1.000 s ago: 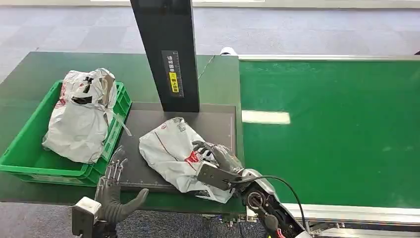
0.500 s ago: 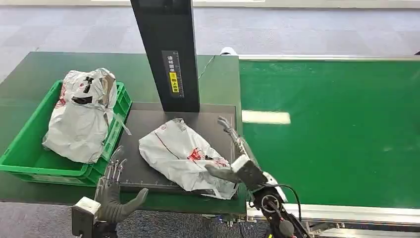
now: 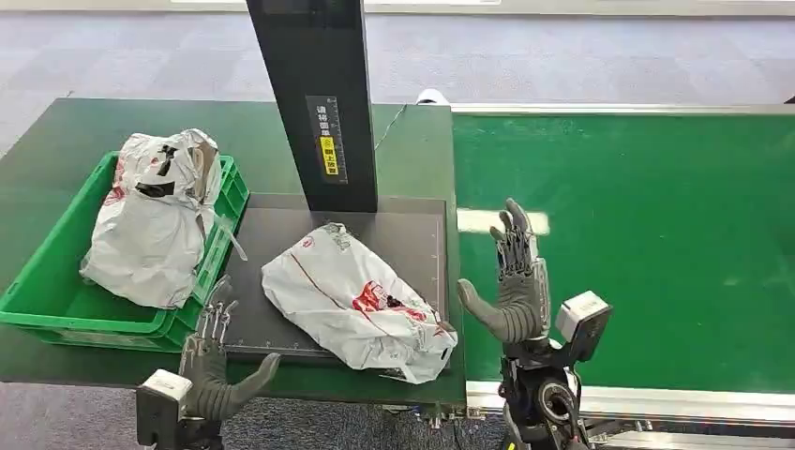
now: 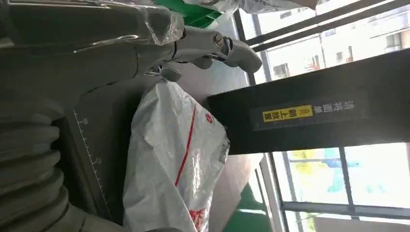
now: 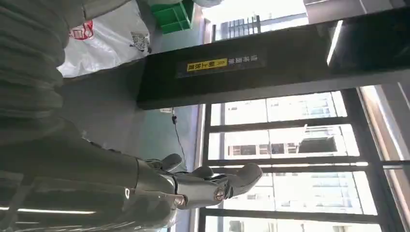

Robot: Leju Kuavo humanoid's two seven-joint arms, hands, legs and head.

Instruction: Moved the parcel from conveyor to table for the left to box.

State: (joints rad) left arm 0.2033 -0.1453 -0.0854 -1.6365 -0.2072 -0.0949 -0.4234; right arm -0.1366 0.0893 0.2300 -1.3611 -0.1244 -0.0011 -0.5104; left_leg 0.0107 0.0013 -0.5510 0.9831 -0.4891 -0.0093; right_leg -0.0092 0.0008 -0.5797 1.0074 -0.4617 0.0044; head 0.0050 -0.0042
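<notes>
Parcel (image 3: pixel 352 302) lies free on the dark mat (image 3: pixel 412 239); both hands empty, fingers spread.

The white plastic parcel with red print rests on the mat on the green table (image 3: pixel 412 150), in front of the black post (image 3: pixel 314 98), its near end at the table's front edge. Right hand (image 3: pixel 514 286) is raised upright above the edge of the green conveyor (image 3: pixel 637 244), fingers apart and pointing up, thumb stuck out towards the parcel; a clear gap lies between thumb and bag, no contact. Left hand (image 3: pixel 214 361) sits low at the table's front edge, fingers apart and reaching up over the mat's near corner, just beside the green bin (image 3: pixel 56 291), short of the parcel. The left wrist view shows the same parcel beyond those open fingers (image 4: pixel 227 46), not touching. A second white bag (image 3: pixel 155 216) fills the bin.
</notes>
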